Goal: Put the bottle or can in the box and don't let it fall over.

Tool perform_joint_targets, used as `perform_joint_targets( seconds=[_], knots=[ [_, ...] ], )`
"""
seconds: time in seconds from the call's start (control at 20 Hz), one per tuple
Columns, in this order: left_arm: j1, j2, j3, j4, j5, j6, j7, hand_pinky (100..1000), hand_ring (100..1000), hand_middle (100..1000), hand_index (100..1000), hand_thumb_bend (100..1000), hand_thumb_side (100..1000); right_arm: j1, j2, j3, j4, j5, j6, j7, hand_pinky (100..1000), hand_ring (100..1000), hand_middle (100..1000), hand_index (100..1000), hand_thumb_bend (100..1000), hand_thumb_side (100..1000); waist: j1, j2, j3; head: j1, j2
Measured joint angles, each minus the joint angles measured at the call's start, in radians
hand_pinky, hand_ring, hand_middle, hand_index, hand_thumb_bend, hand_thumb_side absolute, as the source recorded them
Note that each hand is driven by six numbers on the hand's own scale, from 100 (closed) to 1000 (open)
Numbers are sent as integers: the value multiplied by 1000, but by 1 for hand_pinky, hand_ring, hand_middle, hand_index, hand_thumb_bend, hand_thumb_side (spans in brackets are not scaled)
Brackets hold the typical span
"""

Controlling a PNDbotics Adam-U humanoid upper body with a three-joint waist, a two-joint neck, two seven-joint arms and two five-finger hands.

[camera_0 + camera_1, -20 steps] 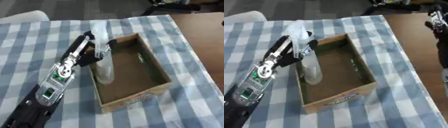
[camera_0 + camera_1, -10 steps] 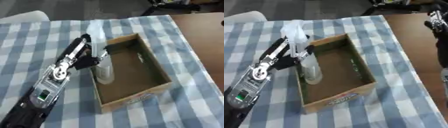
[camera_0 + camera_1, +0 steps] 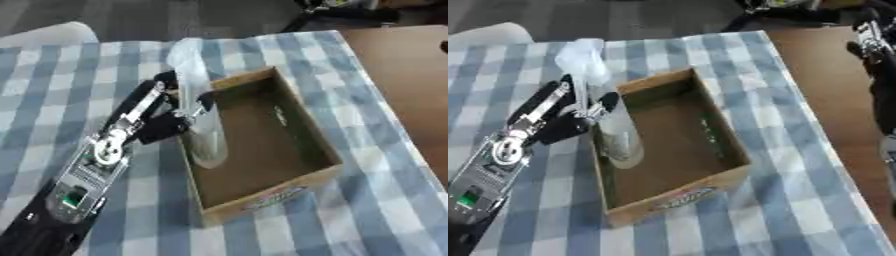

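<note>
Clear plastic bottle [image 3: 199, 112] upright inside the cardboard box [image 3: 302, 182], base down on the box floor hard against the near-left wall, cap end well above the rim. Left hand [image 3: 171, 116] beside that wall, outside the box, dark fingers curled round the bottle's middle (contact looks complete, though blurred). Left forearm [image 3: 94, 162] stretched across the blue-and-white checked tablecloth [image 3: 52, 95] from the lower left corner. Rest of box floor bare: open room to the right and far end of the bottle. Box walls standing, printed label on the near end. Right hand [image 3: 869, 37] at the upper right edge of the right eye view, over the brown tabletop [image 3: 402, 75]; finger state cannot be told.
</note>
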Motion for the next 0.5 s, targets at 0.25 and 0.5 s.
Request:
perform_joint_targets(
  seconds=[0.25,0.5],
  knots=[
    [25,19,7,-34,21,7,-2,713,850,796,834,318,728,0,0,0,0,0,0,0,933,1000,1000,883,100,538,0,-3,6,0,3],
    [53,35,11,-58,33,17,-9,715,850,795,832,309,747,0,0,0,0,-6,0,0,933,1000,1000,882,100,537,-1,-5,10,2,11]
  ],
)
